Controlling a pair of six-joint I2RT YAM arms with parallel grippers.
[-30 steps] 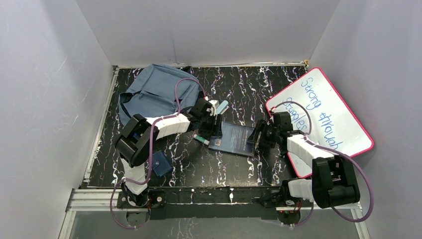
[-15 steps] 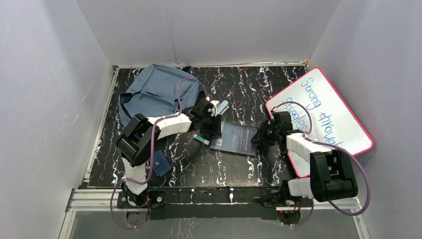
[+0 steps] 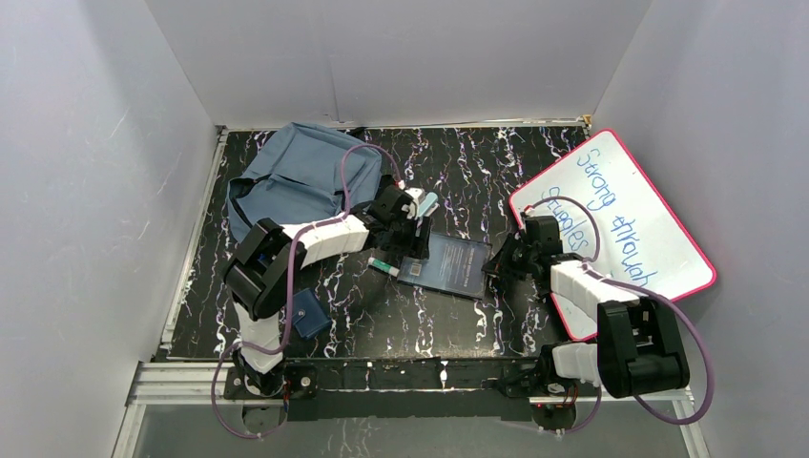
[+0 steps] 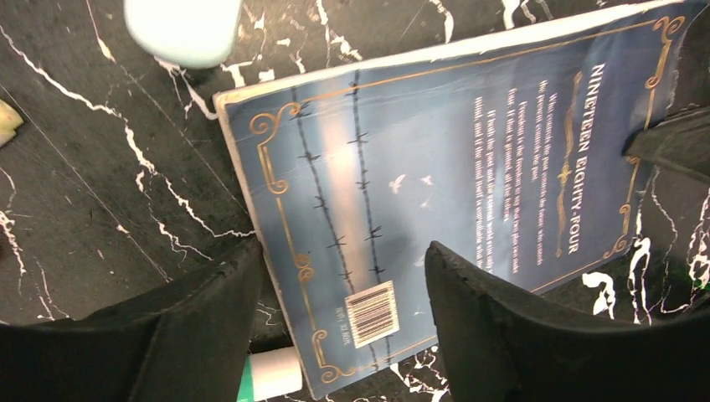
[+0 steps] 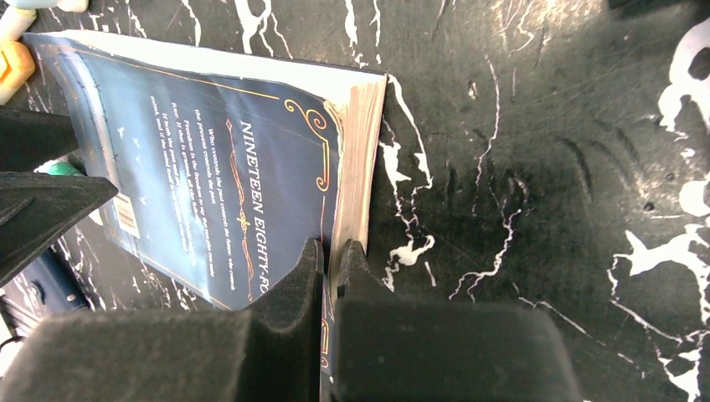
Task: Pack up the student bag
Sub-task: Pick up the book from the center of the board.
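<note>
Right gripper (image 5: 331, 251) is shut but empty at the book's page edge, lower centre. Left gripper (image 4: 343, 255) gapes wide over the barcode end. Close left on that end first, then lift level toward the student bag (image 3: 296, 172), upper left.

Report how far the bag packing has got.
Done: nothing visibly packed; the student bag lies apart at the back. In hand: right gripper shut but empty at the book's page edge, left gripper open over its barcode end. Left: book, whiteboard and pouch lie outside the bag.

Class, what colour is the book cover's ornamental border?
Gold border on the book; left wrist view shows it best.
</note>
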